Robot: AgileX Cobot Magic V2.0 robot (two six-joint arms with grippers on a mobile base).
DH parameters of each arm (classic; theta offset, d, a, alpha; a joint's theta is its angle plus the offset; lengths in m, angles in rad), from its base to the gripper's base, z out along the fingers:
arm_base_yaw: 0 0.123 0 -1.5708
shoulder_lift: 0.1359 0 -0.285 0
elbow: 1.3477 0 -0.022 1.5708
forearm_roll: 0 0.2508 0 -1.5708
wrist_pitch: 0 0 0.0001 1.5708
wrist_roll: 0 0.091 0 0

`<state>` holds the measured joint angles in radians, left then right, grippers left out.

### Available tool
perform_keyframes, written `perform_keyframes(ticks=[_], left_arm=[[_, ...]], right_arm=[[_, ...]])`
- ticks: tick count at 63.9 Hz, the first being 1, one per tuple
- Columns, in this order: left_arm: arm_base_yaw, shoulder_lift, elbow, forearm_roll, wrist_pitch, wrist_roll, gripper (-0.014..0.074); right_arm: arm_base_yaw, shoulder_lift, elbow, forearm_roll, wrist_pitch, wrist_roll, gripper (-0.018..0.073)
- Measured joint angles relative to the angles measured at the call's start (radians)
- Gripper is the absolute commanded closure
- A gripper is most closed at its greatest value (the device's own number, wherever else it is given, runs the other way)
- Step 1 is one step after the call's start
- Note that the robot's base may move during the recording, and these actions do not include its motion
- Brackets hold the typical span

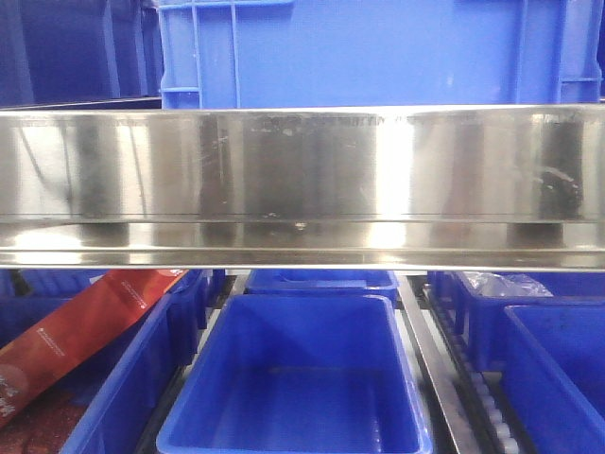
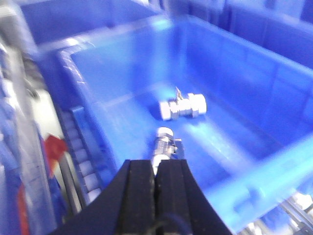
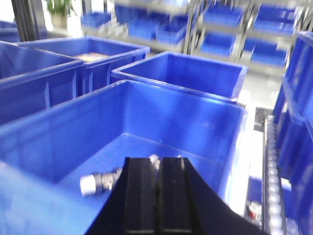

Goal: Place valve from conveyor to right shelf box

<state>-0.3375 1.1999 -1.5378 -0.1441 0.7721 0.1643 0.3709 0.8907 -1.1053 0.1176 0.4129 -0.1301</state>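
In the left wrist view my left gripper (image 2: 156, 162) is shut, its black fingers nearly touching, above a blue box (image 2: 244, 88). One silver valve (image 2: 164, 142) lies just beyond the fingertips, end towards me, and a second valve (image 2: 183, 106) lies farther in. In the right wrist view my right gripper (image 3: 159, 159) is shut above a blue box (image 3: 171, 112). A silver valve (image 3: 100, 183) lies on that box's floor to the left. Another valve end (image 3: 154, 159) shows just behind the fingertips. A roller conveyor track shows at the right. Neither gripper shows in the front view.
A wide steel shelf rail (image 1: 302, 180) crosses the front view, with a blue crate (image 1: 378, 47) above it. Below it are a blue bin (image 1: 302, 301) and a red packet (image 1: 85, 326). Roller tracks (image 2: 78, 161) (image 3: 271, 196) flank the boxes. More blue crates (image 3: 181, 73) stand behind.
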Motion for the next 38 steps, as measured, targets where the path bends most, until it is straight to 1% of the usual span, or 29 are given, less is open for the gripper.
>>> perform_keyframes(ticks=[4,9,14,20,26,38], left_arm=[[0.0,-0.099,0.134,0.0,-0.085,0.0,0.0708],[0.0,-0.229,0.298,0.003,-0.222,0.0,0.0708],[0.0,-0.363,0.451,0.008,-0.345,0.0,0.0708],[0.0,-0.508,0.6,0.009,-0.446,0.0,0.0708],[0.0,-0.627,0.737,0.009,-0.497,0.0,0.0708],[0.0,-0.807,0.956,0.009,-0.506,-0.002,0.0708]], right_arm=[[0.0,-0.059,0.09,-0.001,-0.065,0.0,0.0721],[0.0,-0.15,0.222,-0.002,-0.134,0.0,0.0721],[0.0,-0.224,0.324,-0.004,-0.157,0.0,0.0721],[0.0,-0.317,0.417,-0.004,-0.168,0.0,0.0721],[0.0,-0.401,0.5,-0.004,-0.173,0.0,0.0721],[0.0,-0.52,0.618,-0.004,-0.173,0.0,0.0721]])
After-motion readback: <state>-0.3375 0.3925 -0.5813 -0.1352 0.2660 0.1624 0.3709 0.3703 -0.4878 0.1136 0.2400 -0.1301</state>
